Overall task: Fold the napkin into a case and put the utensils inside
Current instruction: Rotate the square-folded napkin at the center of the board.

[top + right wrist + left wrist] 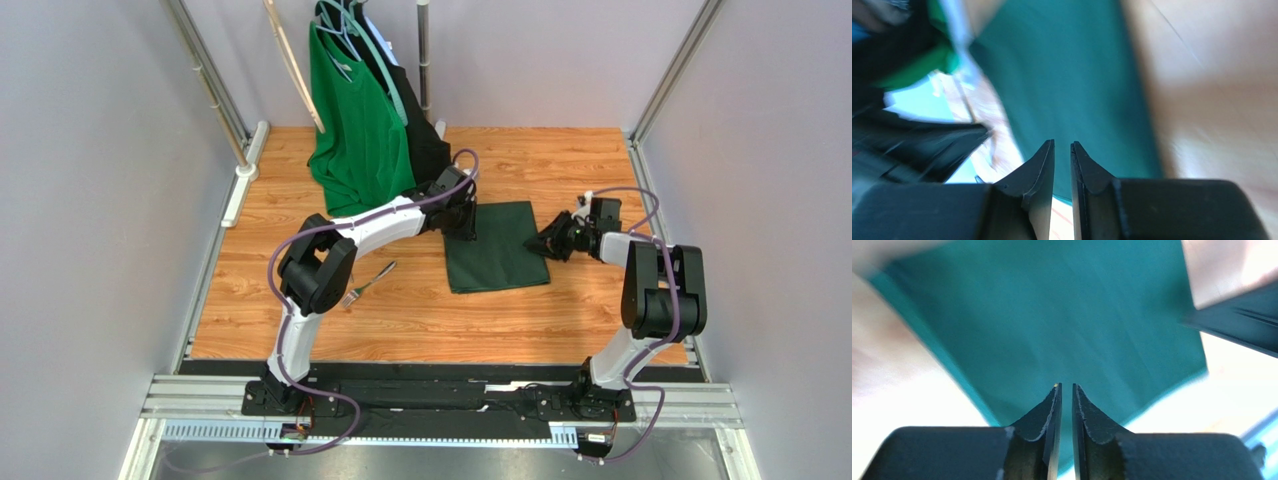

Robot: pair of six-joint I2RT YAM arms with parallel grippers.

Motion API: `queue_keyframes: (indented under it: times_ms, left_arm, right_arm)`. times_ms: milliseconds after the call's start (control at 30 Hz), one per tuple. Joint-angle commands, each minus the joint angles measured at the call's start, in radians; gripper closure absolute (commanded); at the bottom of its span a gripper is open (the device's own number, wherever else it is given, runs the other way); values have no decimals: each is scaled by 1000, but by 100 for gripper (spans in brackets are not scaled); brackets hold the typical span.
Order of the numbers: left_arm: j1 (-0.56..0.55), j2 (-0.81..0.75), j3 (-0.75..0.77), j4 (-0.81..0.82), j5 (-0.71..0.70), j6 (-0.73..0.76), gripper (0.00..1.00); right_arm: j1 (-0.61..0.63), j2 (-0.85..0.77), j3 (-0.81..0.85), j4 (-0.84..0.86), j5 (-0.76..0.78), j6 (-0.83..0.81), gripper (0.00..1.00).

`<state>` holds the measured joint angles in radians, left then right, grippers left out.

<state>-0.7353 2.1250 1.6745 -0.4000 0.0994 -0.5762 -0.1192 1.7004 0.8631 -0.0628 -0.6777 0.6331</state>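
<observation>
The dark green napkin (497,247) lies flat on the wooden table as a folded rectangle; it also fills the left wrist view (1052,315) and the right wrist view (1072,75). My left gripper (466,230) (1067,386) hovers at the napkin's far left edge, jaws a narrow slit apart, nothing between them. My right gripper (537,243) (1062,142) is at the napkin's right edge, its jaws also slightly apart and empty. A silver fork (368,284) lies on the wood to the left of the napkin, beside the left arm's elbow. No case shape shows.
A bright green T-shirt (360,130) and a black garment (428,140) hang from a rack at the back, just behind the left gripper. Grey walls enclose the table (300,330) on three sides. A metal rail (440,400) carries both arm bases.
</observation>
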Motion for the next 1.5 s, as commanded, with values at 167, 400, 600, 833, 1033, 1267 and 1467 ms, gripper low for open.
queue_keyframes:
  times_ms: [167,400,600,833,1033,1267,1467]
  left_arm:
    - [-35,-31,-193,4,-6,-68,83]
    - [-133,48,-205,84,144,-160,82]
    - [-220,-11,-136,84,204,-221,76]
    - [-124,-85,20,-64,144,-76,68]
    - [0,3,24,-121,159,-8,83]
    - [8,30,-97,-99,123,-14,85]
    - [-76,-11,-219,0,151,-76,85]
  right_arm:
    - [-82,-67,-130,-92,168,-99,79]
    - [-82,34,173,-284,432,-222,79]
    - [-37,-22,298,-388,408,-222,76]
    - [-25,-271,-59,-232,228,-84,70]
    - [23,-237,-118,-187,211,-81,72]
    - [26,-36,-7,-180,366,-148,75]
    - [69,218,304,-276,417,-226,75]
